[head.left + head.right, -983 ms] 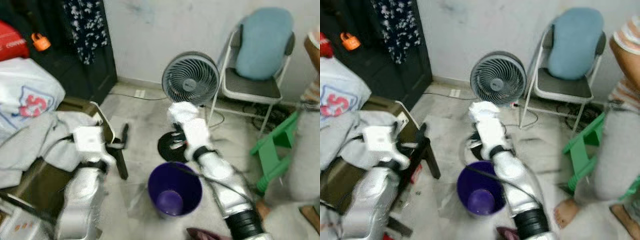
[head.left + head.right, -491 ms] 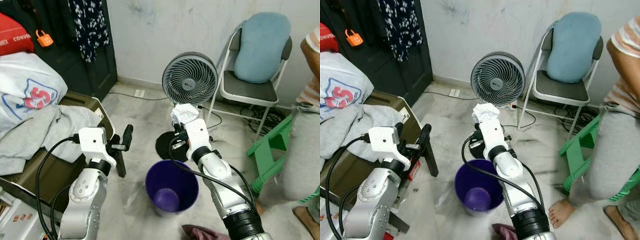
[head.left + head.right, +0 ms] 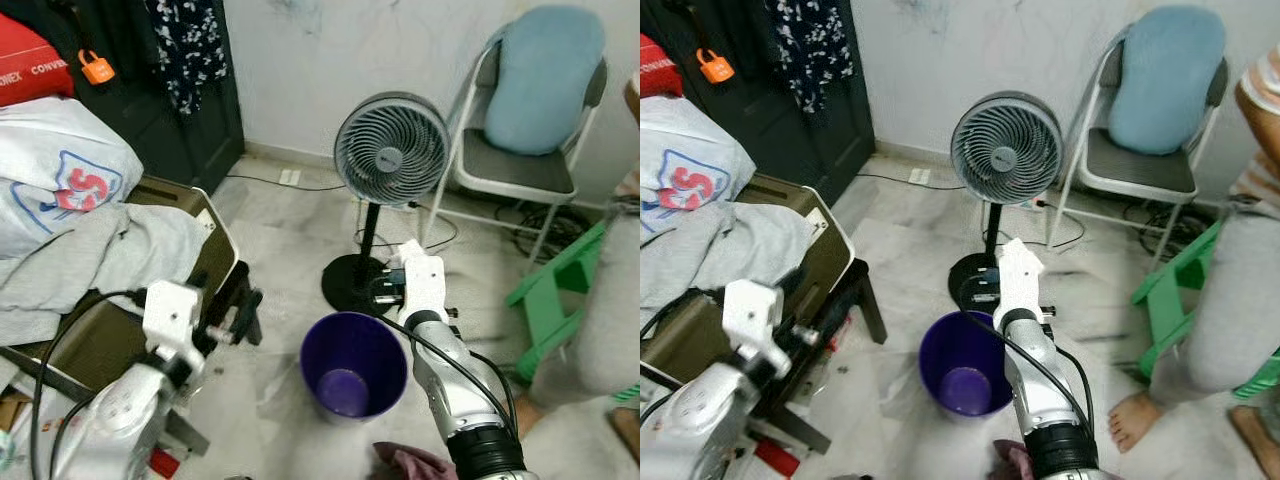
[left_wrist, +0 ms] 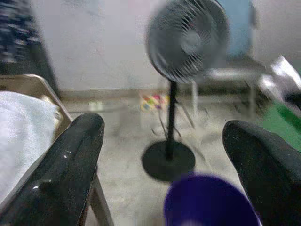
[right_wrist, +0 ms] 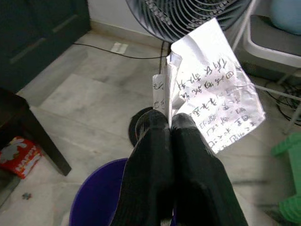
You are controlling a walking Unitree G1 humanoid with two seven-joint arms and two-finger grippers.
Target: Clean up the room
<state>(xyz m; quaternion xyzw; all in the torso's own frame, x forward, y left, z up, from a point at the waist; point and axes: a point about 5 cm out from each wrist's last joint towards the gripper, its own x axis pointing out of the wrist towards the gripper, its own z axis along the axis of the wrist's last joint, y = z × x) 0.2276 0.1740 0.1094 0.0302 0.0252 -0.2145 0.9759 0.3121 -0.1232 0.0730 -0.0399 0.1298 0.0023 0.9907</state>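
The right gripper [image 5: 168, 123] has its two black fingers [image 5: 148, 155] pressed tight together, and they pinch a crumpled white paper [image 5: 211, 106] with writing on it. The paper sticks up past the fingertips. Just under the gripper is a purple bin [image 3: 353, 363] that stands open on the pale floor [image 3: 290, 230]; in the head views the gripper is near the far rim of the bin, on the side where the fan is. A grey fan [image 3: 391, 148] on a black pole stands right behind the bin, and its round black foot is close to the bin. Behind the fan, by the wall, is a folding chair [image 3: 520, 175] with a blue cushion [image 3: 545, 75] on it. A green stool [image 3: 560, 290] is off to the right, next to a person's leg [image 3: 1225, 300] in grey trousers. The left gripper [image 4: 164, 155] is held out low on the left with its fingers [image 4: 70, 165] spread wide apart and nothing between them. Beside it is a brown box [image 3: 130, 320] with grey cloth [image 3: 100, 260] heaped on top.
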